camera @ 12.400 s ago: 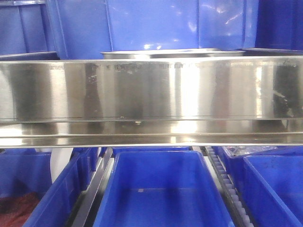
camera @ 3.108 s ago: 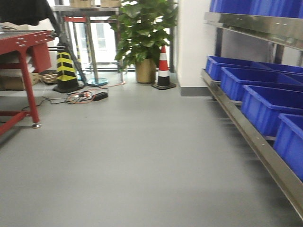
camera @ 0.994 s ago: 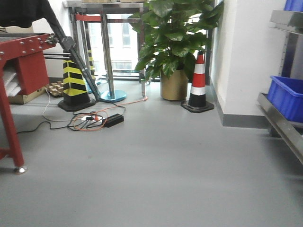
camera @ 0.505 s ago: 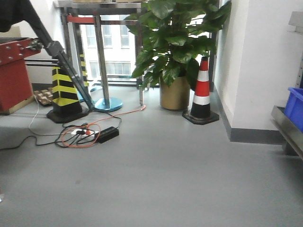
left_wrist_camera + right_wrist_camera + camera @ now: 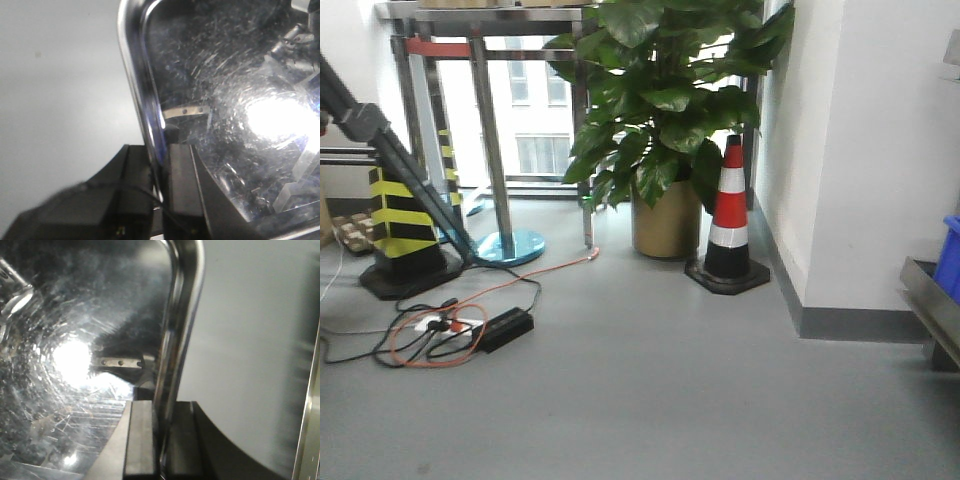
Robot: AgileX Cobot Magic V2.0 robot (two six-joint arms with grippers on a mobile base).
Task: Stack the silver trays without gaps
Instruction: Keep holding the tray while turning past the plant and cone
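Note:
I carry one silver tray between both arms above the grey floor. In the left wrist view the tray fills the right side, its scratched shiny bottom facing the camera; my left gripper is shut on its left rim, one pad inside and one outside. In the right wrist view the same tray fills the left side; my right gripper is shut on its right rim. Neither the tray nor the grippers show in the front view. No other tray is in view.
The front view faces a room corner: a potted plant, a red-white cone, a yellow-black cone, cables and a power box on the floor, a steel stand, a white wall, the shelf end at right.
The base has left the shelf of blue bins and is turning right and rolling forward: the plant, cones and cables drift across the view and grow larger; the red table has left the view.

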